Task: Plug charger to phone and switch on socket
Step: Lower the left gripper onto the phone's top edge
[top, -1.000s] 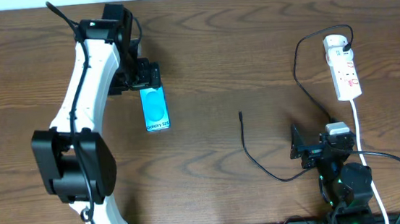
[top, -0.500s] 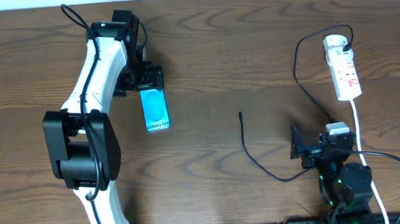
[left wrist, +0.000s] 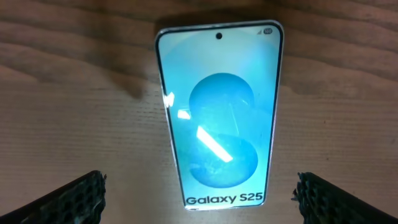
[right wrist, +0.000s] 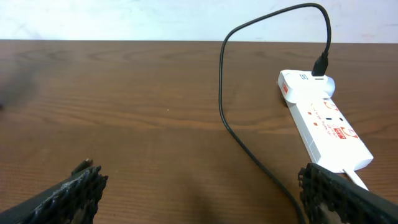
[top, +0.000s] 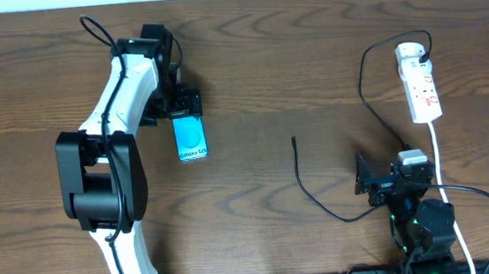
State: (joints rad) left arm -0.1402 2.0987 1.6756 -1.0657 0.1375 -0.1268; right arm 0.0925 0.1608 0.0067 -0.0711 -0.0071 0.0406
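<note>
Flat and screen-up on the left half of the desk [top: 263, 47], toward its far edge: the phone [top: 190, 138], lit cyan, black lettering at the end nearer the front edge. Right over its far end, the left gripper [top: 185, 105], fingers [left wrist: 78, 199] spread wide to either side of the phone's long edges, pinching nothing, not touching it. On the right half, the charger [top: 306, 187], connector tip lying loose near the desk's middle, well apart from the phone; cable curving toward the front edge, then up to a plug in the far end of the socket [top: 420, 82]. Socket near the far right corner, along the right edge, white cord [top: 437, 151] trailing toward the front. Near the front right corner, the right gripper [right wrist: 200, 177], likewise spread wide and empty
</note>
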